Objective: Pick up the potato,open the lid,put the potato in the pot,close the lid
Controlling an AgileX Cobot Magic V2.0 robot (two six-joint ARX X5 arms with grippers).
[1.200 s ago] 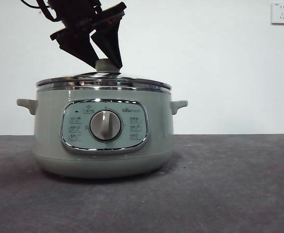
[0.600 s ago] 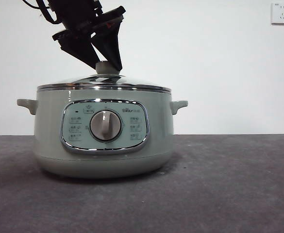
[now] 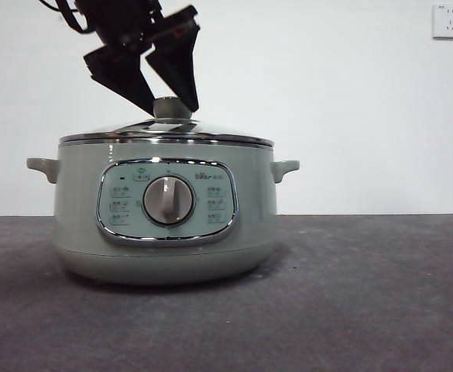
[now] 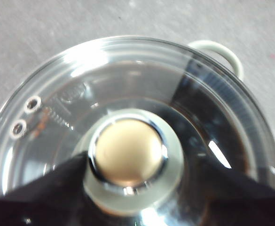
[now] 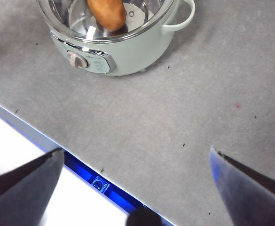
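Closing step: left gripper (image 3: 172, 105) hovers, fingers (image 4: 38, 188) spread beside the knob (image 4: 128, 151), lid (image 3: 166, 132) seated on pot (image 3: 164, 225), potato (image 5: 107, 13) inside; lifting clear seems next.

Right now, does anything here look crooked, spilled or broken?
Nothing stands out. The lid sits level on the pot, the potato lies inside, and the left tool straddles the knob.

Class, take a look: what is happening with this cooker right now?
The lid sits closed on the pot, and the potato shows inside through the glass. The left end effector is at the lid's knob, its jaws spread on either side of it. The right end effector waits open, away over the table.
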